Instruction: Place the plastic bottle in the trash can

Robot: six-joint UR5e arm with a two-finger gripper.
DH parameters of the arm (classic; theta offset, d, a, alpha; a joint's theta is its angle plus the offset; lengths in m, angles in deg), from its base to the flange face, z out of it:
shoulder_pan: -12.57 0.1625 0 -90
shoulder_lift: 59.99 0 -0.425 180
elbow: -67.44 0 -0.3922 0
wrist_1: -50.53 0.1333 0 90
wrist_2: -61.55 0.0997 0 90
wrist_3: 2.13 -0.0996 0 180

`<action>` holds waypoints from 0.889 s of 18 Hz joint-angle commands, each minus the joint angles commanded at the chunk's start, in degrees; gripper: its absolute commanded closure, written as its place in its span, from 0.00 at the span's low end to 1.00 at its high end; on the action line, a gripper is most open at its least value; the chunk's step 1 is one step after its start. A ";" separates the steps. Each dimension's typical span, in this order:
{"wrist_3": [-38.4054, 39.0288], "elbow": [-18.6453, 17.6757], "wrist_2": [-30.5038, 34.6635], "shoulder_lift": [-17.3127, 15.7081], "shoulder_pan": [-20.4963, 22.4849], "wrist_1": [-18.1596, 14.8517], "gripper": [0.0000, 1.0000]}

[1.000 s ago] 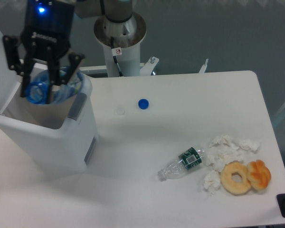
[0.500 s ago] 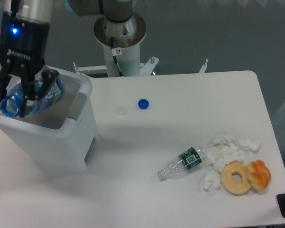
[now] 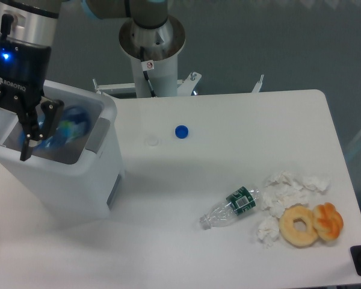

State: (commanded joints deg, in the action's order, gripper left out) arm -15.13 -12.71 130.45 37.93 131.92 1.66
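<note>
The blue-tinted plastic bottle (image 3: 69, 123) shows as a blur inside the open top of the white trash can (image 3: 78, 180) at the table's left. It lies to the right of my fingers, not between them. My gripper (image 3: 7, 141) hangs over the left part of the bin's opening, with its jaws apart and nothing between them. Its left finger is partly cut off by the frame edge.
A blue cap (image 3: 181, 131) and a small white cap (image 3: 152, 141) lie mid-table. A clear bottle with a green label (image 3: 231, 208), crumpled tissues (image 3: 286, 192), a donut (image 3: 299, 225) and a pastry (image 3: 328, 221) lie at front right. The arm's base (image 3: 151, 42) stands behind.
The gripper carried the bottle leftward over the bin. The bottle has now left the fingers and moved right and down into the bin.
</note>
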 joint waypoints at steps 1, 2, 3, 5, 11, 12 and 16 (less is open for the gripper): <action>-0.88 0.00 0.00 0.00 0.52 -0.09 0.00; -1.76 -0.09 0.09 0.17 1.66 -0.09 0.00; -3.34 -0.18 0.09 0.17 3.93 -0.09 0.00; -6.68 -0.44 0.09 0.26 8.42 -0.35 0.00; -23.09 -5.62 0.17 1.76 20.37 -0.79 0.00; -26.61 -6.67 0.09 1.76 22.65 -0.88 0.00; -38.66 -11.07 0.09 1.84 28.90 -1.05 0.00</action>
State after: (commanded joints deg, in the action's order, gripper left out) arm -53.78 -23.78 130.54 39.77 160.82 0.61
